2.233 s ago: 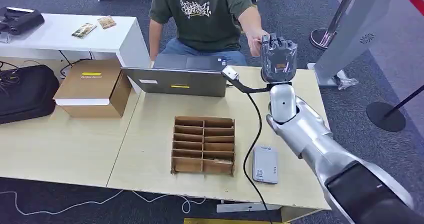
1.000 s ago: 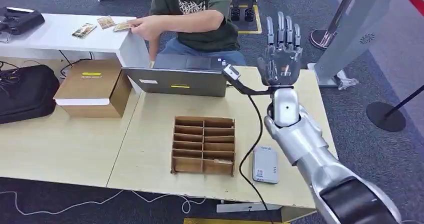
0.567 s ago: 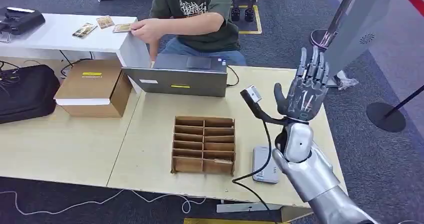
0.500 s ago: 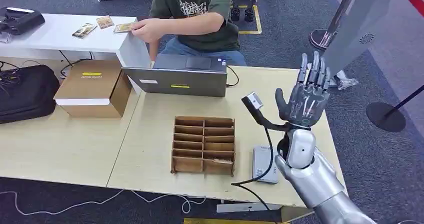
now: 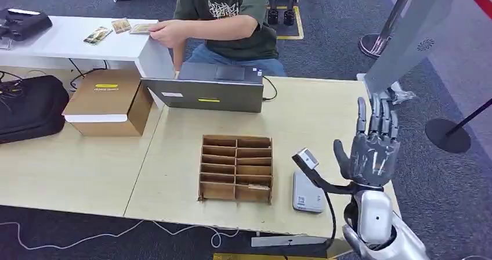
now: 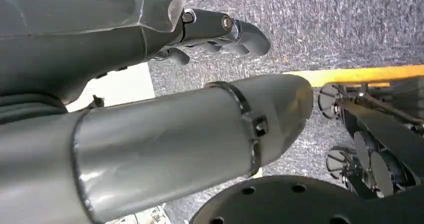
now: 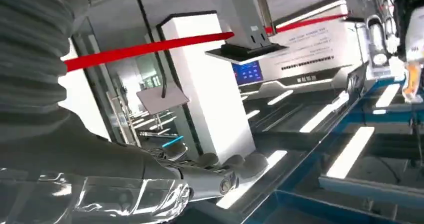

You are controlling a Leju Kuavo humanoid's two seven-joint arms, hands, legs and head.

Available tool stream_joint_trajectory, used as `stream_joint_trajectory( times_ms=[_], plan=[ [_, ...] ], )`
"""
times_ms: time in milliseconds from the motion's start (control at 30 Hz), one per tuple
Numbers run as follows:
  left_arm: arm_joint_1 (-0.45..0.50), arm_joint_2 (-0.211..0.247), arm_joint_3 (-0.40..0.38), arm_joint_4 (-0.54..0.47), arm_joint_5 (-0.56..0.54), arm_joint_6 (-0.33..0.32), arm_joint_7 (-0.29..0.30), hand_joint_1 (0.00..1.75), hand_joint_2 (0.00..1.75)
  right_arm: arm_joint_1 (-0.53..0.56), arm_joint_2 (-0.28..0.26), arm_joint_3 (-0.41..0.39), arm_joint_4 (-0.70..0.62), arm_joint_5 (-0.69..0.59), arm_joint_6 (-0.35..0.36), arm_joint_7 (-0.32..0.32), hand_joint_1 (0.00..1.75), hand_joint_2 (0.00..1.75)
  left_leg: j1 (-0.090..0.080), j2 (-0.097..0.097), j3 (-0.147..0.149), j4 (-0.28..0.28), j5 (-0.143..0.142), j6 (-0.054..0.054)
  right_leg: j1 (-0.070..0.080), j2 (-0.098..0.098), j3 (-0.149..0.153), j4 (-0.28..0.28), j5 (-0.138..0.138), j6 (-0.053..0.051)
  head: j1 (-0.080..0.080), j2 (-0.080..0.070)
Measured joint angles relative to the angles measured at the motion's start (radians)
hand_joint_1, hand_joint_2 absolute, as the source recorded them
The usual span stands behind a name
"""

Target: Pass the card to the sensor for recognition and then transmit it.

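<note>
The right hand (image 5: 371,150) stands upright over the near right corner of the pale wooden bench (image 5: 174,155), fingers straight and spread, holding nothing. The left hand (image 6: 220,31) hangs over grey carpet, fingers open, holding nothing. The white card sensor (image 5: 307,191) lies just right of the brown cardboard slotted organiser (image 5: 236,168). Across the bench, a person's hand (image 5: 165,32) rests on a card (image 5: 140,29) on the white side bench (image 5: 69,42).
</note>
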Motion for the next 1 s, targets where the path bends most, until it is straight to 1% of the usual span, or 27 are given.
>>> stream_joint_trajectory(
  times_ms=[200, 300, 367, 467, 567, 633, 733, 867, 967, 1000],
  plan=[
    [0.008, -0.009, 0.015, 0.004, 0.013, 0.001, -0.004, 0.00, 0.00, 0.106, -0.008, -0.002, -0.117, 0.000, 0.155, 0.000, 0.00, 1.75, 0.000, 0.000, 0.000, 0.000, 0.000, 0.000, 0.000, 0.000, 0.000, 0.000, 0.000, 0.000, 0.000, 0.000],
    [0.010, -0.015, 0.026, 0.005, 0.024, 0.003, -0.005, 0.00, 0.00, 0.141, -0.002, 0.005, -0.155, 0.000, 0.192, 0.000, 0.00, 1.75, 0.000, 0.000, 0.000, 0.000, 0.000, 0.000, 0.000, 0.000, 0.000, 0.000, 0.000, 0.000, 0.000, 0.000],
    [0.010, -0.019, 0.035, 0.005, 0.031, 0.005, -0.006, 0.00, 0.00, 0.158, 0.016, 0.017, -0.163, 0.000, 0.210, 0.000, 0.00, 1.75, 0.000, 0.000, 0.000, -0.001, 0.000, 0.000, 0.000, 0.000, 0.000, 0.000, 0.000, 0.000, 0.000, 0.000],
    [0.011, -0.024, 0.042, 0.005, 0.032, 0.006, -0.007, 0.00, 0.00, 0.180, 0.057, 0.057, -0.159, 0.000, 0.232, 0.000, 0.00, 1.75, 0.000, 0.000, 0.000, -0.001, 0.000, 0.000, 0.000, 0.000, 0.000, 0.000, 0.000, -0.001, 0.000, 0.000],
    [0.011, -0.027, 0.043, 0.005, 0.034, 0.003, -0.007, 0.00, 0.00, 0.193, 0.116, 0.118, -0.140, 0.000, 0.276, -0.002, 0.00, 1.75, 0.001, 0.000, 0.000, -0.001, 0.000, 0.000, 0.001, 0.000, 0.000, 0.000, -0.001, -0.001, 0.000, 0.000],
    [0.011, -0.028, 0.044, 0.005, 0.034, 0.003, -0.007, 0.00, 0.00, 0.205, 0.151, 0.170, -0.121, 0.000, 0.284, -0.008, 0.00, 1.75, 0.001, 0.000, 0.000, -0.001, 0.000, 0.000, 0.001, 0.000, 0.000, 0.001, -0.001, -0.001, -0.001, 0.000],
    [0.011, -0.029, 0.044, 0.006, 0.037, 0.003, -0.007, 0.00, 0.00, 0.215, 0.195, 0.223, -0.099, 0.000, 0.281, -0.034, 0.00, 1.75, 0.001, 0.000, 0.000, -0.001, 0.000, -0.001, 0.001, 0.000, 0.000, 0.001, -0.001, -0.002, 0.000, 0.000],
    [0.011, -0.029, 0.047, 0.006, 0.046, 0.002, -0.002, 0.00, 0.00, 0.214, 0.232, 0.247, -0.071, 0.000, 0.263, -0.067, 0.00, 1.75, 0.001, 0.000, 0.000, -0.001, 0.000, -0.001, 0.001, 0.000, 0.000, 0.001, -0.001, -0.002, 0.000, 0.000],
    [0.010, -0.029, 0.053, 0.006, 0.052, 0.000, 0.000, 0.00, 0.00, 0.209, 0.261, 0.249, -0.043, 0.000, 0.257, -0.126, 0.00, 1.75, 0.001, 0.000, 0.000, -0.001, 0.000, -0.001, 0.001, 0.000, 0.000, 0.000, -0.001, -0.002, 0.000, 0.000],
    [0.010, -0.029, 0.056, 0.006, 0.052, 0.000, 0.000, 0.00, 0.00, 0.206, 0.268, 0.249, -0.034, 0.000, 0.259, -0.135, 0.00, 1.75, 0.001, 0.000, 0.000, -0.001, 0.000, -0.001, 0.001, 0.000, 0.000, 0.000, -0.001, -0.002, 0.000, 0.000]
  ],
)
